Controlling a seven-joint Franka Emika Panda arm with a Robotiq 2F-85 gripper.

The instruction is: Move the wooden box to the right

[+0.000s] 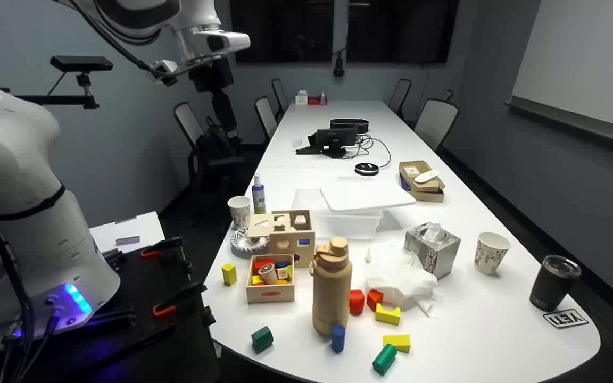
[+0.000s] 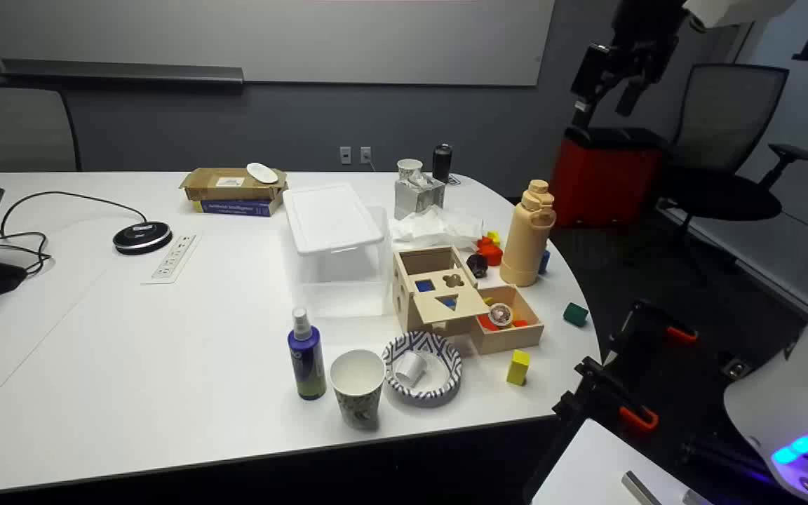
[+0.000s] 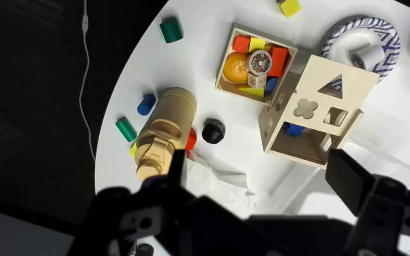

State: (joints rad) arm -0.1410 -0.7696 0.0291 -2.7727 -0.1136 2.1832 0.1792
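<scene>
Wooden box (image 3: pixel 321 112) sits btwn block tray (image 1: pixel 285 294) & plastic bin (image 2: pixel 341 273), nr bowl (image 3: pixel 392 47); claw (image 3: pixel 259 165) unclenched.

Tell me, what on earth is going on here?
A robot arm is meant to move the wooden box, the one with shaped cutouts, to the right. Nothing is being handled at this moment: its end effector hangs open in the air, holding nothing. The wooden box stands on the table, beside a lower open box with coloured blocks in it.

Two wooden boxes (image 1: pixel 256 295) (image 3: pixel 354 92), two paper cups (image 1: pixel 240 213) (image 1: pixel 490 254) — one flask (image 1: pixel 331 292).
</scene>
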